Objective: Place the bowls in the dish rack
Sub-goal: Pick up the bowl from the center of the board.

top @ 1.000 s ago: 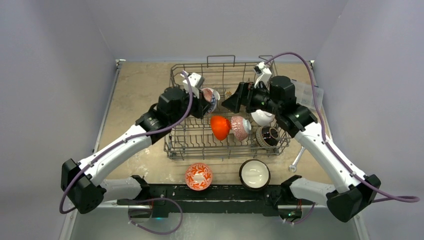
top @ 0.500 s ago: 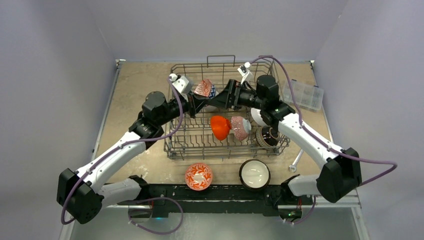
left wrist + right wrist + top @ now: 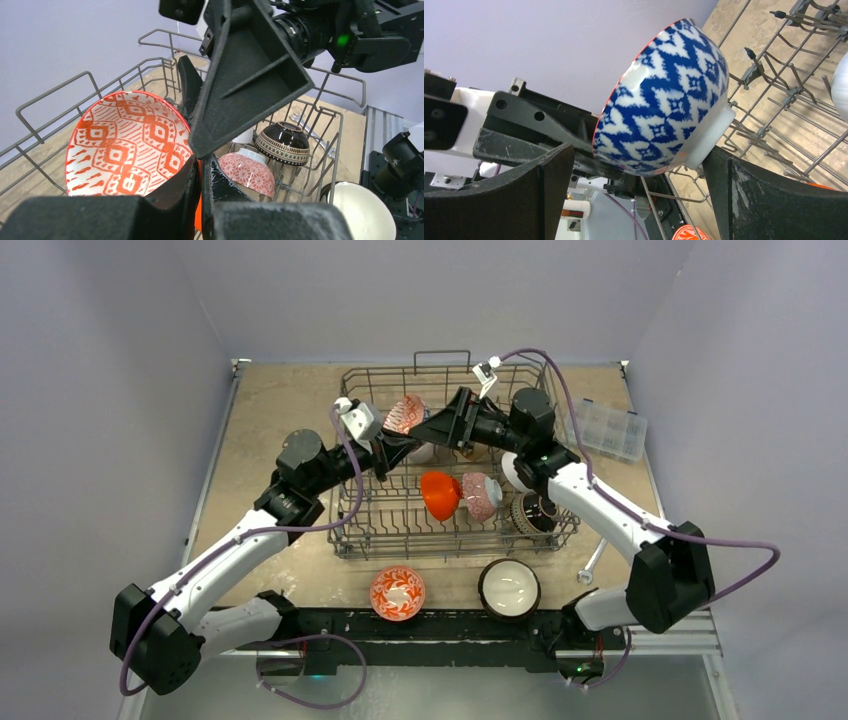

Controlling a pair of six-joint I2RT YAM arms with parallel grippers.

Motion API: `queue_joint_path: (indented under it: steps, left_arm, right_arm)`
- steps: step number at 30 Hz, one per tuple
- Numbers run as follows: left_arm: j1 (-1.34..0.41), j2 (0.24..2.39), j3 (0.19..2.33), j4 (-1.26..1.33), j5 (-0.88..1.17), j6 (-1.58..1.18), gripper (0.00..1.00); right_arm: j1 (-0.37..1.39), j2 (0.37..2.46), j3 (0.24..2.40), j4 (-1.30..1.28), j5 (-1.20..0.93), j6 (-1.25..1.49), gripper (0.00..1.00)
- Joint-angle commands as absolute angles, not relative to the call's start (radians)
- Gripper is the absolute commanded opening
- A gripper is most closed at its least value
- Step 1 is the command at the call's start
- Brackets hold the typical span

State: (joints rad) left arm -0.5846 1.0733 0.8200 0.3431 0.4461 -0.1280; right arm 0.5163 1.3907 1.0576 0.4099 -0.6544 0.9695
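Left gripper (image 3: 202,162) pinches the rim of the patterned bowl (image 3: 669,100), right gripper (image 3: 639,152) gapes wide around it; an early release could drop it onto the dish rack (image 3: 400,530).

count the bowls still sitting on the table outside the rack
2: a red-patterned bowl and a dark bowl with cream inside, both on the table just in front of the dish rack. Others may be hidden.

White arm links (image 3: 230,555), black joints (image 3: 300,452), purple cables (image 3: 745,543).
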Motion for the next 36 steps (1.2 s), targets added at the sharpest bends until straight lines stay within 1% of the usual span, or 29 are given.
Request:
queue_joint_path:
  steps: [1, 6, 12, 13, 18, 21, 23, 24, 28, 31, 32, 36]
  left_arm:
    - [-0.584, 1.042, 0.818, 0.437, 0.527, -0.072, 0.0]
    - [-0.584, 1.033, 0.81, 0.414, 0.541, -0.038, 0.0]
    - [-0.586, 1.008, 0.78, 0.437, 0.563, -0.03, 0.0]
    - [-0.586, 1.007, 0.78, 0.432, 0.567, -0.025, 0.0]
    - [-0.586, 1.0, 0.773, 0.419, 0.573, -0.018, 0.0]
    - [-0.585, 1.0, 0.78, 0.399, 0.571, -0.025, 0.0]
    - [-0.585, 1.002, 0.787, 0.38, 0.556, -0.033, 0.0]
    - [-0.586, 1.002, 0.789, 0.372, 0.549, -0.04, 0.0]
    - [-0.585, 1.012, 0.79, 0.353, 0.518, -0.073, 0.0]
    - [-0.586, 1.014, 0.789, 0.341, 0.494, -0.095, 0.0]
    - [-0.586, 1.015, 0.787, 0.338, 0.487, -0.1, 0.02]
    - [-0.586, 1.015, 0.78, 0.328, 0.467, -0.117, 0.14]
  right_arm:
    - [0.522, 1.405, 1.055, 0.521, -0.668, 1.017, 0.98]
    - [0.522, 1.411, 1.043, 0.553, -0.658, 1.044, 0.92]
    - [0.521, 1.42, 1.016, 0.588, -0.647, 1.075, 0.91]
    - [0.521, 1.424, 1.01, 0.607, -0.65, 1.084, 0.89]
    - [0.52, 1.425, 0.996, 0.619, -0.653, 1.085, 0.7]
    - [0.52, 1.417, 0.984, 0.607, -0.652, 1.077, 0.62]
    - [0.521, 1.412, 0.977, 0.597, -0.643, 1.067, 0.55]
    - [0.52, 1.409, 0.974, 0.589, -0.636, 1.063, 0.5]
    - [0.519, 1.401, 0.966, 0.548, -0.604, 1.032, 0.2]
    - [0.514, 1.398, 0.954, 0.526, -0.589, 1.016, 0.02]
    - [0.512, 1.396, 0.947, 0.521, -0.585, 1.013, 0.0]
    - [0.49, 1.39, 0.919, 0.518, -0.581, 1.003, 0.0]
